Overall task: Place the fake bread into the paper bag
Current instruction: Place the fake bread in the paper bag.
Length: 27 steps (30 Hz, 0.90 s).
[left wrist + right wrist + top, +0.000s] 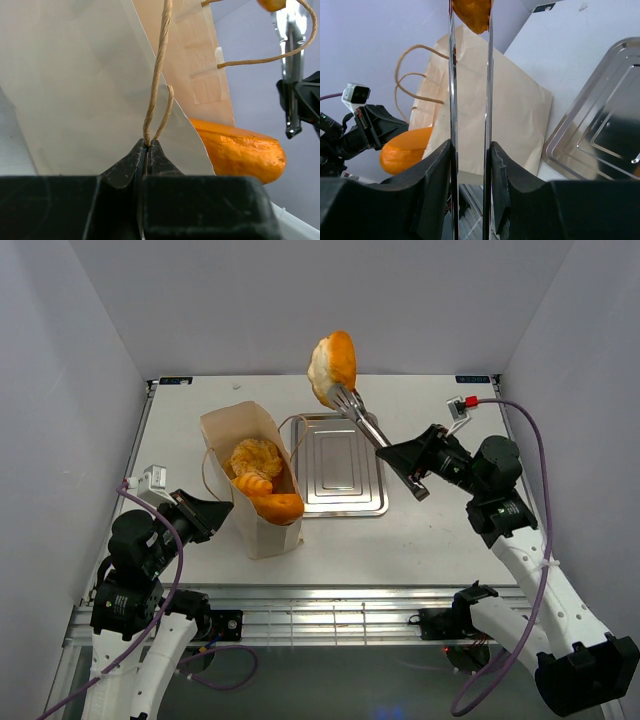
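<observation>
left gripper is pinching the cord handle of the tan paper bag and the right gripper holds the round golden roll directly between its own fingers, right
Not directly: the right gripper holds long silver metal tongs, and those clamp the round golden bread roll, as the top external view shows. The left gripper does pinch the thin cord handle of the pale tan paper bag.

paper bag (262, 535): on surface (450, 530), just left of tray (340, 465) | breads (255, 458): in bag | loaf (275, 506): over bag's near rim | roll (332, 368): in tongs (362, 418), above tray's far edge
</observation>
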Each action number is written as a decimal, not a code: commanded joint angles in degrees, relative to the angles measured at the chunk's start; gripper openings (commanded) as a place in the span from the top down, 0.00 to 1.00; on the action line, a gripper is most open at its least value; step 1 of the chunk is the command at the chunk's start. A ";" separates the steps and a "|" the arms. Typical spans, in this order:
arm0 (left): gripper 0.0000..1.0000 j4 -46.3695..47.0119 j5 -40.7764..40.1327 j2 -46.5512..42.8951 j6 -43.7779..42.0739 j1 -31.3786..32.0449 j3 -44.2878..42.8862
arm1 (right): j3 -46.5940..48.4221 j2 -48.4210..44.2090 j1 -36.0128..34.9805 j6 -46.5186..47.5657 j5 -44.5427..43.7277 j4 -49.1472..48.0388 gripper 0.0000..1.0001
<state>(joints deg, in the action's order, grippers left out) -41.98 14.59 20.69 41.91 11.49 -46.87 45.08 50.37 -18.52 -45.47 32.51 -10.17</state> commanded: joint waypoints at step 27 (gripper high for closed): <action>1.00 -1.27 0.53 0.67 1.07 0.29 -2.70 | 25.31 7.45 -20.24 4.07 10.12 15.78 0.89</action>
<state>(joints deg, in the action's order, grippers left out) -42.09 14.59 20.75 42.92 11.49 -47.72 63.29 59.20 -38.44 -44.16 45.25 6.04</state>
